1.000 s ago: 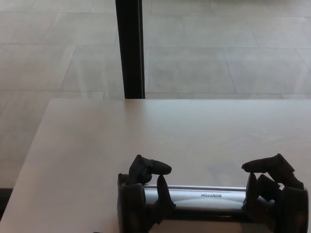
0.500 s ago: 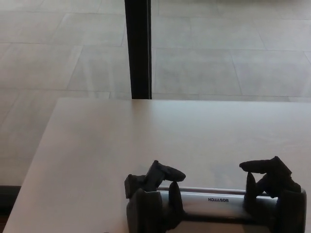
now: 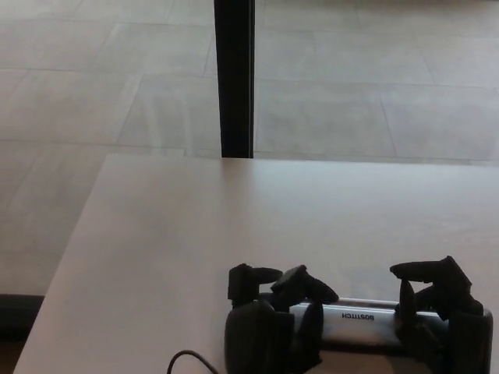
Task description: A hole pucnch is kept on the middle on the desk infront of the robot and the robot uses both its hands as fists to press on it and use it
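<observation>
Nearest, along the near edge of the tabletop (image 3: 156, 234), lies the hole punch (image 3: 355, 319), a long silver bar with a dark printed brand mark on its top face, set lengthwise parallel to that edge and toward the right half of it. A thin dark cable (image 3: 191, 358) curls up from the bottom of the picture just left of the punch, at the near edge.

Both robot hands sit on the punch, one at each end. The left hand (image 3: 269, 323) covers the left end of the bar; its thick black fingers (image 3: 308, 284) are curled forward and down over the metal, bunched close together like a loose fist, and rest against the top of the bar. The right hand (image 3: 440, 312) covers the right end, at the picture's lower right; its fingers (image 3: 421, 270) arch up and bend inward above the bar, tips close together, with the palm part down on the punch. Neither hand clasps the bar; both bear on it from above. The stretch of silver between them is bare.

Beyond the hands the pale tabletop runs clear to its far edge. Past that edge is a floor of large light tiles (image 3: 351, 101), and a black upright post (image 3: 235, 78) rises from behind the far edge, left of centre.
</observation>
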Controlling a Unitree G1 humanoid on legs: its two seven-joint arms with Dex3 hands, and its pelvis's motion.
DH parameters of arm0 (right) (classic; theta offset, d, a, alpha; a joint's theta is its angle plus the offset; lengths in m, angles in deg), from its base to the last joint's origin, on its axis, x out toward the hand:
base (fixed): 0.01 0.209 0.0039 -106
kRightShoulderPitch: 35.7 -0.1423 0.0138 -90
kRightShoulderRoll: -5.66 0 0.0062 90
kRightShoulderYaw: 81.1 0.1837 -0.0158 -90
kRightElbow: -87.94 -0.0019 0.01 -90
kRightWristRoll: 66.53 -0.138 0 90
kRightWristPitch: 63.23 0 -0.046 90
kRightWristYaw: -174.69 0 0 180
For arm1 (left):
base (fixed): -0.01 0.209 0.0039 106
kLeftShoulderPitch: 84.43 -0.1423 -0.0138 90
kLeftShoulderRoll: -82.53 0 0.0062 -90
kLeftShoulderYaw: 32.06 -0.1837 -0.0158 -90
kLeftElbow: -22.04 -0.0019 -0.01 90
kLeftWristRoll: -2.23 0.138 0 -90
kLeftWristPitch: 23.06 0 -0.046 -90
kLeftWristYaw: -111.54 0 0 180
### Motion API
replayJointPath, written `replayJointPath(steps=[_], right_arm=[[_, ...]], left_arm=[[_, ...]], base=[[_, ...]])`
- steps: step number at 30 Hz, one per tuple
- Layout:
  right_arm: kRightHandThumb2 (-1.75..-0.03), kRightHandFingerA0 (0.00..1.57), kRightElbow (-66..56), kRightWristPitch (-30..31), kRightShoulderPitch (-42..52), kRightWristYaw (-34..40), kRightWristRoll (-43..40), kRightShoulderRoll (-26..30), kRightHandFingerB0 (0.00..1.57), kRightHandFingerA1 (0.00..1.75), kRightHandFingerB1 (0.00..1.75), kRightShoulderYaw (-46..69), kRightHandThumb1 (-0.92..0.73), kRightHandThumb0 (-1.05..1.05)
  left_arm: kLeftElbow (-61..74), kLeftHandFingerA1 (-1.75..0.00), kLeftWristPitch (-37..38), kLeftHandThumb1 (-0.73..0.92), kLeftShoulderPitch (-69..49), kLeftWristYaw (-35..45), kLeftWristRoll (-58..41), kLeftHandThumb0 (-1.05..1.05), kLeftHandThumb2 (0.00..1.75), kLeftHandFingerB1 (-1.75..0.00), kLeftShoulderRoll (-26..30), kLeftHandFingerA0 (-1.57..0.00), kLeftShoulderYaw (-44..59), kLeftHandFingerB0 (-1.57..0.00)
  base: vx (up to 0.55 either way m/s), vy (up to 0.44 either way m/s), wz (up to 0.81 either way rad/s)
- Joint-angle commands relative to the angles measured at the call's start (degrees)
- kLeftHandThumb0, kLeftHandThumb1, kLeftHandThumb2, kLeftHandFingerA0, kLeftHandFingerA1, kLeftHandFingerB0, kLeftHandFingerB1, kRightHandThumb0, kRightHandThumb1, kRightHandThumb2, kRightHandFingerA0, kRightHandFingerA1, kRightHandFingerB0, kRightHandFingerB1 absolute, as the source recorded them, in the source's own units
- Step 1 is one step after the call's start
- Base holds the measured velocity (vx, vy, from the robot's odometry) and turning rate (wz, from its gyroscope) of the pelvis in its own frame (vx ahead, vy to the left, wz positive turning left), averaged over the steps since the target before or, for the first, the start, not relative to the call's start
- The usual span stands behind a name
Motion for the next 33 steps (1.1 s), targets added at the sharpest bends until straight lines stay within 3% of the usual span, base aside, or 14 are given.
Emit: replayJointPath(steps=[1,2,4,5,16,17,20,21,22,25,26,27,32,33], right_arm=[[-0.65,0.82,13.28,13.08,6.70,1.92,6.57,0.89,0.62,1.31,0.79,-3.00,-0.78,-0.48],[-0.64,0.82,13.21,12.36,7.01,0.86,5.66,0.75,0.63,1.48,1.13,-2.72,-0.80,-0.47],[-0.66,0.81,13.26,12.54,7.03,1.29,6.45,1.23,0.65,1.34,0.89,-3.29,-0.79,-0.46],[-0.63,0.79,13.32,12.12,6.94,2.08,5.94,0.73,0.60,1.75,1.48,-2.77,-0.78,-0.46],[-0.65,0.69,12.04,16.72,4.21,15.25,18.11,3.31,0.60,1.59,1.31,-8.20,-0.72,-0.39],[-0.65,0.66,10.79,19.76,3.83,15.43,20.54,4.42,0.61,1.57,1.29,-9.56,-0.72,-0.42],[-0.63,0.80,8.60,15.75,3.15,18.20,21.95,5.86,0.72,1.64,1.37,-9.81,-0.70,-0.33],[-0.63,0.85,7.97,8.24,3.32,13.11,15.27,4.45,0.70,1.75,1.60,-6.51,-0.78,-0.32],[-0.65,0.85,6.39,1.59,3.40,7.80,9.93,4.43,0.65,1.75,1.65,-4.23,-0.90,-0.40],[-0.75,0.86,-3.48,1.02,2.41,-7.55,0.31,9.11,0.68,1.75,1.49,-2.14,-0.84,-0.33],[-0.94,0.89,-10.43,5.64,2.28,-13.34,-4.41,10.93,0.69,1.75,1.51,-1.56,-0.72,-0.34],[-1.01,0.89,-15.75,9.13,2.20,-17.43,-8.13,12.39,0.71,1.75,1.50,-1.23,-0.68,-0.27],[-1.08,0.93,-37.47,25.20,0.74,-30.58,-23.19,22.98,0.76,1.75,1.39,0.95,-0.61,-0.13],[-1.12,1.24,-40.62,28.64,0.67,-31.34,-25.56,24.48,0.88,1.39,1.12,1.75,-0.54,-0.20]], left_arm=[[-11.73,-1.69,-7.81,0.35,13.08,5.67,28.01,-0.28,0.86,-1.24,2.37,-1.07,-20.45,-0.89],[-11.70,-1.68,-7.59,0.38,13.19,5.59,27.83,-0.25,0.89,-1.23,2.46,-1.03,-20.96,-0.89],[-12.43,-1.35,-7.58,0.29,13.56,5.00,27.39,-0.31,0.94,-1.09,2.16,-1.29,-21.72,-0.99],[-12.86,-1.66,-7.26,0.31,13.84,3.10,27.75,-0.25,0.87,-1.19,2.10,-1.09,-22.40,-0.94],[-12.72,-1.72,-8.99,0.47,13.36,0.51,25.65,-0.36,0.72,-1.33,1.86,-1.04,-24.31,-0.86],[-12.09,-1.39,-9.30,0.36,13.12,0.60,25.43,-0.45,0.88,-1.14,2.10,-1.29,-24.18,-0.98],[-9.91,-1.74,-9.63,0.57,12.50,-0.67,24.47,-0.33,0.70,-1.36,3.30,-1.00,-22.51,-0.84],[-8.76,-1.75,-8.40,0.57,12.26,-0.92,23.17,-0.25,0.78,-1.44,3.95,-0.98,-20.99,-0.77],[-6.24,-1.32,-6.35,0.47,11.92,-0.33,21.20,-0.23,1.00,-0.96,5.24,-1.25,-18.70,-0.83],[5.01,-1.41,3.10,0.48,11.03,4.18,12.79,-0.17,1.05,-1.22,10.90,-1.24,-8.75,-0.93],[13.23,-1.75,3.85,0.54,9.38,12.92,4.10,-0.03,1.17,-1.73,13.13,-0.89,-3.15,-0.66],[19.33,-1.55,2.70,0.56,8.24,19.60,-2.93,-0.11,1.24,-1.36,14.29,-1.22,0.86,-0.93],[43.06,-1.75,-19.08,0.61,8.21,38.99,-41.82,-0.14,1.31,-1.66,12.39,-0.94,21.20,-0.67],[45.33,-1.75,-23.26,0.63,9.14,38.79,-45.44,-0.18,1.21,-1.64,12.43,-0.93,24.22,-0.65]], base=[[0.00,0.000,0.00],[0.00,0.000,0.00],[0.00,0.000,0.00],[0.00,0.000,0.00],[0.00,0.000,0.00],[0.00,0.000,0.00],[0.00,0.000,0.00],[0.00,0.000,0.00],[0.00,0.000,0.00],[0.00,0.000,0.00],[0.00,0.000,0.00],[0.00,0.000,0.00],[0.00,0.000,0.00],[0.00,0.000,0.00]])
